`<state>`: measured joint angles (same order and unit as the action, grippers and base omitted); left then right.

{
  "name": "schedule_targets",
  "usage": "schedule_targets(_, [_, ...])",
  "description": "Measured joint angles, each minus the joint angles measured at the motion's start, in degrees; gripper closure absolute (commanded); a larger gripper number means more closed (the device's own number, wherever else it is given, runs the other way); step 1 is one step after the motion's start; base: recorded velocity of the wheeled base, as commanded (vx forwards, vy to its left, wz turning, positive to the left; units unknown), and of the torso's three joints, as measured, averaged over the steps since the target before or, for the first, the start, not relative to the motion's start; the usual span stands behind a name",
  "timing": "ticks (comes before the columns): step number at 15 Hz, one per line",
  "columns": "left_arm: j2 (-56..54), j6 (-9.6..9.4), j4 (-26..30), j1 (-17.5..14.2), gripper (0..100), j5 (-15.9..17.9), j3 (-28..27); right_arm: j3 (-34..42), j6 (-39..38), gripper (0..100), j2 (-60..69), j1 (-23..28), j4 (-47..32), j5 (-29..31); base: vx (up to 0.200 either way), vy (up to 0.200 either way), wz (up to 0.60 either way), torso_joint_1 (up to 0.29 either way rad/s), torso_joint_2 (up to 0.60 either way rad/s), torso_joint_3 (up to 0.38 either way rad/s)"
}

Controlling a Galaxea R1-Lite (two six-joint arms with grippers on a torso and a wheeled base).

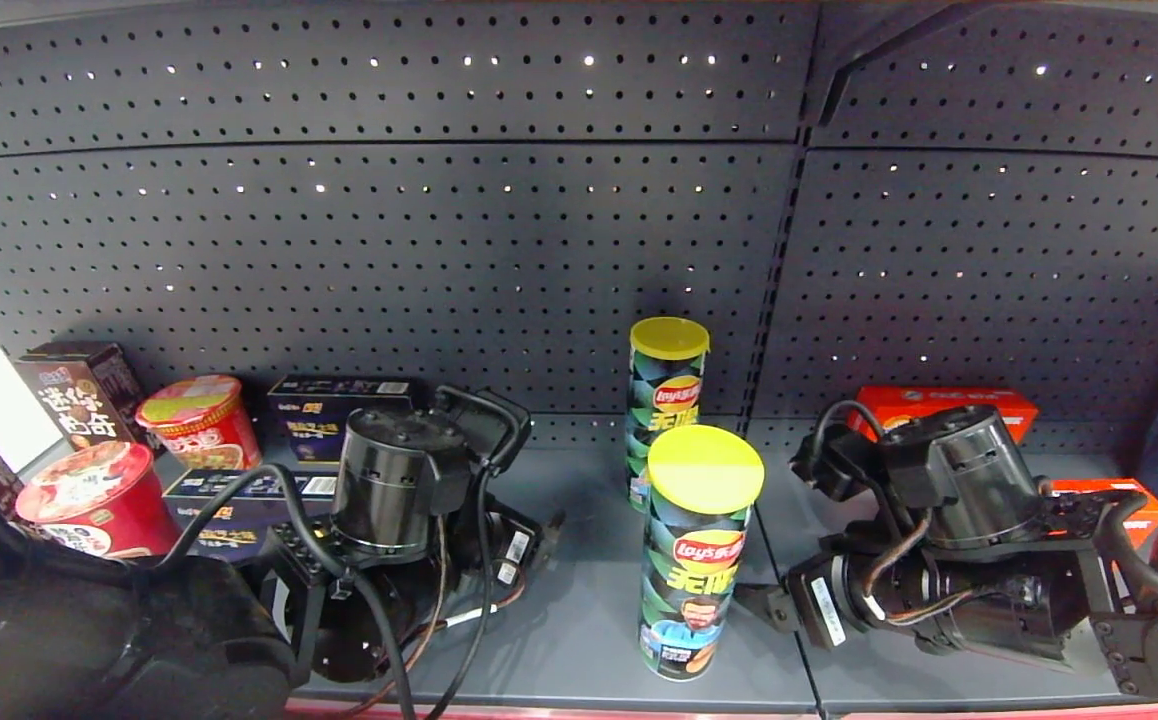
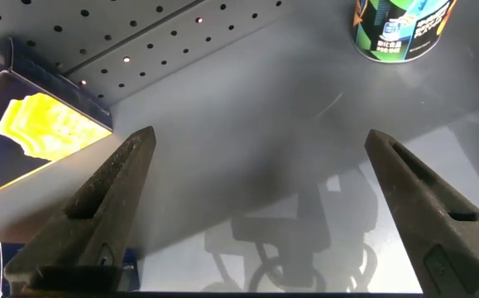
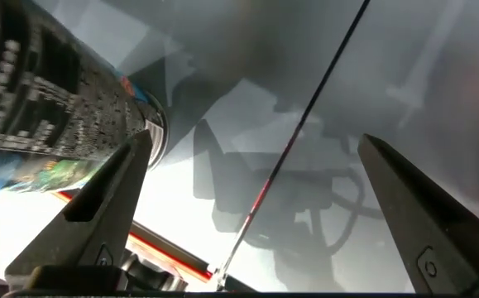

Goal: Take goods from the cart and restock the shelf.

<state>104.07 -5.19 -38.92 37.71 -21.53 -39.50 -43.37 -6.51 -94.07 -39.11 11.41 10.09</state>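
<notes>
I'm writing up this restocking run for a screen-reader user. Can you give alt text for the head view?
Two yellow-lidded chip cans stand upright, one behind the other, in the middle of a grey shelf, between the left arm and the right arm. Red noodle cups and dark boxes sit on the shelf's left, orange boxes on its right.

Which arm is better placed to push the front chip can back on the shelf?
Right. The right gripper, open, sits just beside the front chip can; the left gripper, also open, is farther off.
</notes>
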Motion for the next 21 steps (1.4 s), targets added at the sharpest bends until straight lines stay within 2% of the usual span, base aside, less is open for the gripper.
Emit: schedule_targets(21, [1.5,0.0,-0.1,0.0,0,0.0,-0.9,-0.4,0.1,0,-1.2,-0.8,1.0,-0.4,0.0,0.0,0.0,0.0,0.0,0.0])
